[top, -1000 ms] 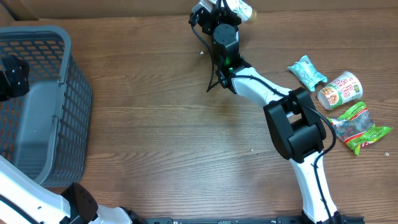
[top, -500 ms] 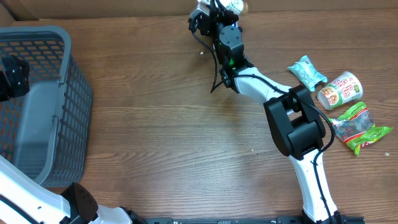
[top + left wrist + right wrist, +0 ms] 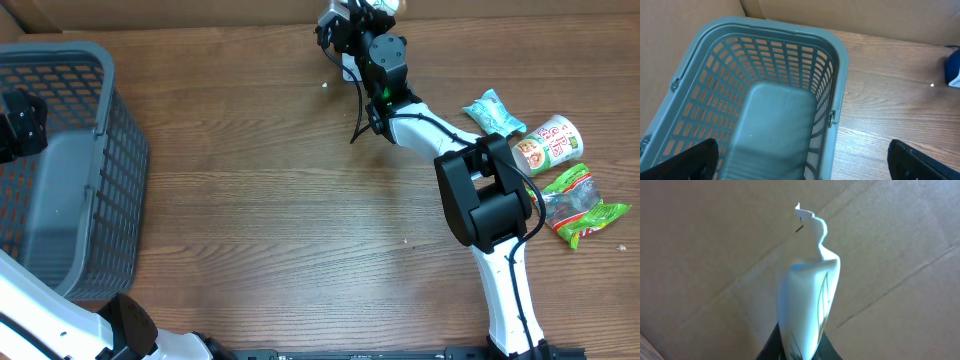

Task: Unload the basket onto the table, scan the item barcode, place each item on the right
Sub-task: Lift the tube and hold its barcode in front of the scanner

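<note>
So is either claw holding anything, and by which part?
The right gripper pinches a white packet by one end; the left gripper hangs open over the basket, holding nothing.

The pouch [image 3: 807, 295] between the right gripper's [image 3: 799, 352] black jaws is white with thin dark-green lines, against tan cardboard [image 3: 715, 240]. Below the left gripper's [image 3: 807, 161] black jaws, the basket [image 3: 770, 65] is grey-green with slotted lattice walls. The table [image 3: 250, 200] is brown wood grain. Beside the right jaws lie a teal packet [image 3: 493, 115], a white cup [image 3: 546, 145] printed red and orange, and a bright green bag [image 3: 575, 205] with red.
</note>
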Motion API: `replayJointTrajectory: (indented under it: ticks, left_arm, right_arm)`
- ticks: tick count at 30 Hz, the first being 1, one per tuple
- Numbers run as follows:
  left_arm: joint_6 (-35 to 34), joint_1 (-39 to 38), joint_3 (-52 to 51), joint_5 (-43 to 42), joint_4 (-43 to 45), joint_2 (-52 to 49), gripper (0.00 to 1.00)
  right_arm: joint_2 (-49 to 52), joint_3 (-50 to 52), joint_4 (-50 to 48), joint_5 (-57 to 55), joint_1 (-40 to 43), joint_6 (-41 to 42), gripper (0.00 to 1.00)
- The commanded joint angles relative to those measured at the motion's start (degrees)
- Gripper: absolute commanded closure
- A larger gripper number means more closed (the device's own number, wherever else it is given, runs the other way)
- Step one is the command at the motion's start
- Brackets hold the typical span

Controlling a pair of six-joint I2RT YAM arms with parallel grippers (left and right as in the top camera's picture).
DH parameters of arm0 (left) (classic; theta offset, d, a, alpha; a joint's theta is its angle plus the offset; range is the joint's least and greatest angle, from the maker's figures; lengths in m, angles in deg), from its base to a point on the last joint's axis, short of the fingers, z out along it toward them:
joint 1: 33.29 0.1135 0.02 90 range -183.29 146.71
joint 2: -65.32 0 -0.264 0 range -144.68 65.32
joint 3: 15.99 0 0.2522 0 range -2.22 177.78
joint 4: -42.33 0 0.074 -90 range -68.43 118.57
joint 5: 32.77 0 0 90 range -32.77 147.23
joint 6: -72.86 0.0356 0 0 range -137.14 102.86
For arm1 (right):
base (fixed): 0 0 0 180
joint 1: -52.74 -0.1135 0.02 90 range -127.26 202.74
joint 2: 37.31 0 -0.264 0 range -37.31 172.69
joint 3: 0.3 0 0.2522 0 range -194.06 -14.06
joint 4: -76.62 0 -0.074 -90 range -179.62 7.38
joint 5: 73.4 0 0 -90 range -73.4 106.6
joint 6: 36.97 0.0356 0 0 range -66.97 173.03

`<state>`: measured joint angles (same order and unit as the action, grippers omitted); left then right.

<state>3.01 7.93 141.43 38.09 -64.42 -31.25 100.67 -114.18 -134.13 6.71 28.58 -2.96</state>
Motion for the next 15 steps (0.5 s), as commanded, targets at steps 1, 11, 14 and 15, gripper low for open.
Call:
replayJointTrajectory:
  ticks: [1,11,14,15]
  left_arm:
    - [1.09,-0.37,0.02,-0.79,0.22,-0.07,0.00]
    - [1.09,-0.37,0.02,-0.79,0.22,-0.07,0.01]
    - [1.09,-0.37,0.02,-0.79,0.22,-0.07,0.00]
    - [1.09,-0.37,0.02,-0.79,0.22,-0.07,0.01]
  right_arm:
    - [-1.38,-1.66,-0.87,0.59,-0.70,4.09,0.96]
    - [-1.38,-1.64,3.06,1.16,-3.10,4.15,0.96]
    - [-1.38,-1.64,3.06,0.96,-3.10,1.97,0.96]
    - [-1.38,-1.64,2.99,0.94,-3.10,1.46,0.96]
